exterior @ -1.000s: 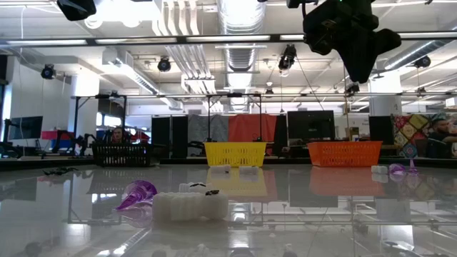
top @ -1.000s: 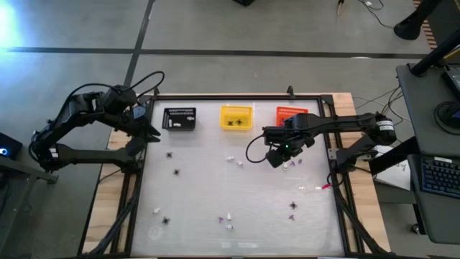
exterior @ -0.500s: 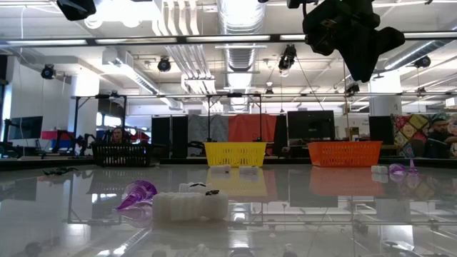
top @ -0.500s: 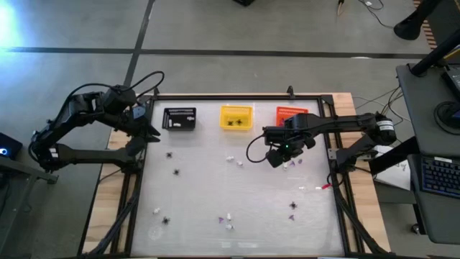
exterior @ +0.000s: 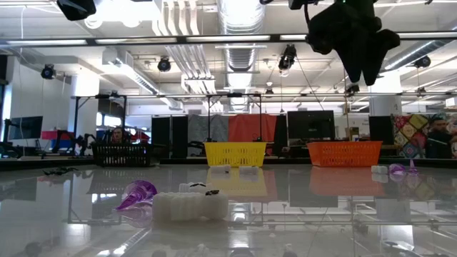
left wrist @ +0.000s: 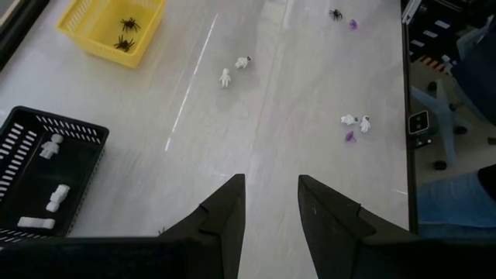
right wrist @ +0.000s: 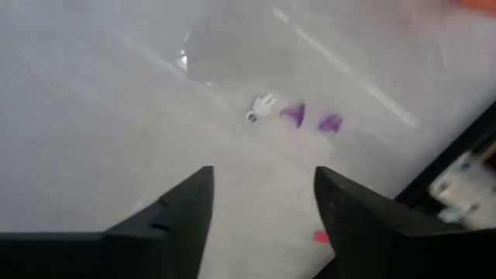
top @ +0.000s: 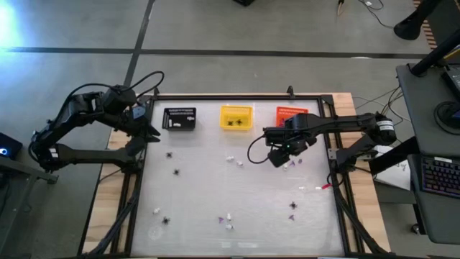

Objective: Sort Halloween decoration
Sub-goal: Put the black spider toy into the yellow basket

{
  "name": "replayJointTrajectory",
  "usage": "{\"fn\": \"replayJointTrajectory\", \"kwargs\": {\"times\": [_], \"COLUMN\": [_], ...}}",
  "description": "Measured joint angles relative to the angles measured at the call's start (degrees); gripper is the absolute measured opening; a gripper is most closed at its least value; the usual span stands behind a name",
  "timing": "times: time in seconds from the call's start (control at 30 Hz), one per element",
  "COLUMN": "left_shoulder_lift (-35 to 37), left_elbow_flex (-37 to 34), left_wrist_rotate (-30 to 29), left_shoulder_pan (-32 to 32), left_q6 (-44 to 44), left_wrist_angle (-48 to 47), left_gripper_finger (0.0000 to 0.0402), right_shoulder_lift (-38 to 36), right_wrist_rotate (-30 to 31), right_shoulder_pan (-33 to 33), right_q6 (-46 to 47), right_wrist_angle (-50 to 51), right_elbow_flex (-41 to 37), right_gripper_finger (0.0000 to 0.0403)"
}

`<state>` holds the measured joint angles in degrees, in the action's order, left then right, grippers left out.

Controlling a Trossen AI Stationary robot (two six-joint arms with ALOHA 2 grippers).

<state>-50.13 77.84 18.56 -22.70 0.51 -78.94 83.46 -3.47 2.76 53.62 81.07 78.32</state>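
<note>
The Halloween decoration lies scattered on the white table: white bits [top: 230,157], black spiders [top: 169,153] and purple bits [top: 219,218]. At the far edge stand a black basket [top: 180,119] holding white bits [left wrist: 52,146], a yellow basket [top: 236,116] holding spiders [left wrist: 126,25], and an orange basket [top: 291,113]. My right gripper [top: 279,158] hangs open, pointing down, well above the table's right half. Under it and a little beyond lie a white bit [right wrist: 263,106] and two purple bits [right wrist: 293,115]. My left gripper [left wrist: 271,205] is open and holds nothing, above the far left corner, beside the black basket.
Close to the low camera lie a purple bit [exterior: 137,194] and a white lump [exterior: 189,205]. A small red-and-white thing [top: 325,187] lies near the right frame rail. A dark frame [top: 334,151] borders the table. The table's middle holds two white bits.
My right gripper has opened without leaving its place above the table. Nothing on the table has moved.
</note>
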Motion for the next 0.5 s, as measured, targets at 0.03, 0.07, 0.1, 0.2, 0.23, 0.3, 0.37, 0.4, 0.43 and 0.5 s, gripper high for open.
{"fn": "replayJointTrajectory", "kwargs": {"times": [0.03, 0.07, 0.1, 0.2, 0.23, 0.3, 0.37, 0.4, 0.43, 0.5], "left_shoulder_lift": [0.0, 0.0, 0.0, 0.0, 0.0, 0.0, 0.0, 0.0, 0.0, 0.0], "left_elbow_flex": [0.0, 0.0, 0.0, 0.0, 0.0, 0.0, 0.0, 0.0, 0.0, 0.0], "left_wrist_rotate": [0.0, 0.0, 0.0, 0.0, 0.0, 0.0, 0.0, 0.0, 0.0, 0.0], "left_shoulder_pan": [0.0, 0.0, 0.0, 0.0, 0.0, 0.0, 0.0, 0.0, 0.0, 0.0], "left_q6": [-0.05, -0.08, -0.09, -0.16, -0.17, -0.17, -0.21, -0.38, -0.57, -0.94], "left_wrist_angle": [0.0, 0.0, 0.0, 0.0, 0.0, 0.0, 0.0, 0.0, 0.0, 0.0], "left_gripper_finger": [0.0103, 0.0103, 0.0103, 0.0103, 0.0103, 0.0103, 0.0103, 0.0103, 0.0103, 0.0103], "right_shoulder_lift": [0.0, 0.0, 0.0, 0.0, 0.0, 0.0, 0.0, 0.0, 0.0, 0.0], "right_wrist_rotate": [0.52, 0.55, 0.57, 0.59, 0.57, 0.57, 0.57, 0.57, 0.57, 0.57], "right_shoulder_pan": [0.0, 0.0, 0.0, 0.0, 0.0, 0.0, 0.0, 0.0, 0.0, 0.0], "right_q6": [-1.54, -2.61, -3.25, -3.51, -3.51, -3.51, -3.51, -3.51, -3.51, -3.51], "right_wrist_angle": [-0.19, -0.59, -1.19, -3.22, -3.9, -5.23, -6.77, -7.54, -8.23, -9.81], "right_elbow_flex": [0.0, 0.0, 0.0, 0.0, 0.0, 0.0, 0.0, 0.0, 0.0, 0.0], "right_gripper_finger": [0.0226, 0.0235, 0.0243, 0.0258, 0.0261, 0.0264, 0.0265, 0.0265, 0.0265, 0.0263]}}
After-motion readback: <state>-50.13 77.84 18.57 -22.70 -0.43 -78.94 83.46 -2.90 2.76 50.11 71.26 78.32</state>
